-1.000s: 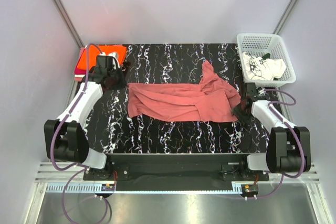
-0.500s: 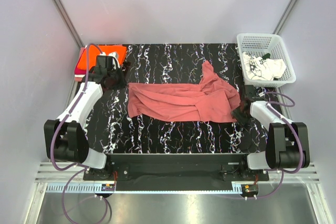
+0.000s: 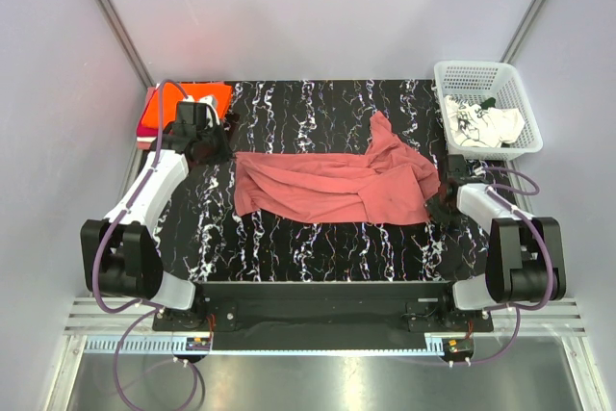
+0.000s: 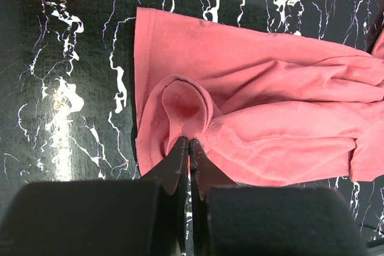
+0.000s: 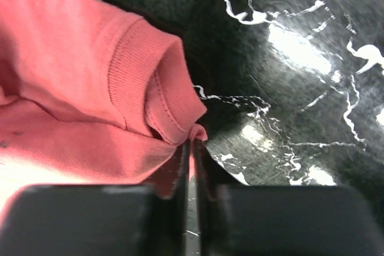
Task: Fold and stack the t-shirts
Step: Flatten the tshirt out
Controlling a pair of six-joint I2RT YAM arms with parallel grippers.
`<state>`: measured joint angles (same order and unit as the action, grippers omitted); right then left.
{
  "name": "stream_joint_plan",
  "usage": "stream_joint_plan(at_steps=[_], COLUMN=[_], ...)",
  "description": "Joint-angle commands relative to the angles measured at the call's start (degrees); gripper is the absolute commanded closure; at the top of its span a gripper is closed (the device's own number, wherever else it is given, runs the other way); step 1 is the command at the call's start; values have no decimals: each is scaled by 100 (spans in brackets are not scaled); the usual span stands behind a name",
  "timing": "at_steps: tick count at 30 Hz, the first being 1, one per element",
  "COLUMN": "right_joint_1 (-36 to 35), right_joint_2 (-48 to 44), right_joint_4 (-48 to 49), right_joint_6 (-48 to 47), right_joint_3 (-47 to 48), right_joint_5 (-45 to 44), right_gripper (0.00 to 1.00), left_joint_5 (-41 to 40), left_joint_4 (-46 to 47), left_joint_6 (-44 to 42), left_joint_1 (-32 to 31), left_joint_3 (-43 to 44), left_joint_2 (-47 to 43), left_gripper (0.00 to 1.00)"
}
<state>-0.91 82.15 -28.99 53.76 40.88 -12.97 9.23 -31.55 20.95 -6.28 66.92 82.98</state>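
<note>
Top external, one rose-red t-shirt (image 3: 332, 185), one white t-shirt (image 3: 486, 125), one orange t-shirt (image 3: 151, 115)

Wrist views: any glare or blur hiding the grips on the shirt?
Left wrist: glare patch on the table, rose-red t-shirt sharp, left gripper soft. Right wrist: bright table reflections, cloth washed out lower left, right gripper blurred; both pinches readable.

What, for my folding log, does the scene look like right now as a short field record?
on table: rose-red t-shirt, spread out, rumpled, unfolded
left gripper: shut, pinching a fold at the shirt's left end
right gripper: shut on a ribbed edge at the shirt's right end
basket: white mesh, far right corner, holds white printed t-shirt
far left corner: orange t-shirt, lying flat
surface: black marbled table
</note>
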Motion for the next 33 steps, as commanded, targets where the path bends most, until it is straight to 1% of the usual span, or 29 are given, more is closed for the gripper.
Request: stream_joint_plan(at_steps=[1, 3, 5, 9, 10, 11, 12, 14, 15, 17, 18, 20, 21, 23, 24, 25, 26, 27, 29, 30, 32, 33], right_joint_1=[-15, -15, -15, -15, -6, -15, -15, -15, -15, -6, -15, -15, -6, 3, -15, -15, -15, -15, -15, -15, -6, -6], right_joint_2=[100, -49, -391, -1278, -1707, -1911, -2279, -2562, -2781, -2976, -3133, -3266, -3380, -3503, -3608, -3696, -3776, -3942, -4101, -4241, -4365, -4418], right_joint_4=[104, 96, 17, -343, -474, -580, -816, -1028, -1142, -1363, -1398, -1547, -1618, -1898, -2143, -2233, -2312, -2434, -2593, -2724, -2839, -2962], right_joint_6=[-23, -102, -269, -716, -1005, -1077, -1200, -1280, -1358, -1368, -1429, -1473, -1526, -1596, -1631, -1658, -1684, -1728, -1737, -1720, -1667, -1597], right_joint_3=[-186, -177, -116, 226, 471, 621, 1005, 1464, 1980, 2492, 2991, 3547, 4098, 4654, 5222, 5498, 5744, 6225, 6711, 7183, 7625, 8036], right_joint_5=[-179, -197, -206, -49, 13, 49, 101, 163, 233, 251, 347, 436, 453, 471, 462, 471, 480, 497, 480, 445, 366, 357], right_gripper=[100, 100, 100, 100, 100, 100, 100, 100, 100, 100, 100, 100, 100, 100, 100, 100, 100, 100, 100, 100, 100, 100], left_joint_5=[114, 114, 157, 394, 465, 544, 675, 798, 895, 983, 1062, 1150, 1212, 1204, 1116, 1037, 976, 853, 825, 930, 1158, 1351], left_joint_4=[263, 263, 263, 307, 307, 299, 307, 316, 307, 316, 307, 334, 351, 351, 351, 360, 360, 386, 421, 422, 422, 396], left_joint_6=[-82, -82, -82, -30, -12, 75, 146, 356, 444, 743, 848, 1164, 1261, 1516, 1596, 1753, 1833, 1929, 2228, 2316, 2536, 2589], left_joint_1=[31, 31, 39, 31, 31, 39, 40, 22, 22, 13, 13, 13, 13, 4, 13, 4, 4, 13, 13, 13, 4, 13], left_joint_3=[15, 15, 23, 67, 111, 216, 269, 497, 602, 971, 1112, 1534, 1683, 2123, 2237, 2421, 2475, 2510, 2624, 2695, 3002, 3107], left_joint_2=[-89, -89, -106, -220, -273, -343, -535, -756, -1009, -1257, -1528, -1819, -2116, -2443, -2801, -2988, -3181, -3548, -4006, -4096, -4219, -4246], left_gripper=[100, 100, 100, 100, 100, 100, 100, 100, 100, 100, 100, 100, 100, 100, 100, 100, 100, 100, 100, 100, 100, 100])
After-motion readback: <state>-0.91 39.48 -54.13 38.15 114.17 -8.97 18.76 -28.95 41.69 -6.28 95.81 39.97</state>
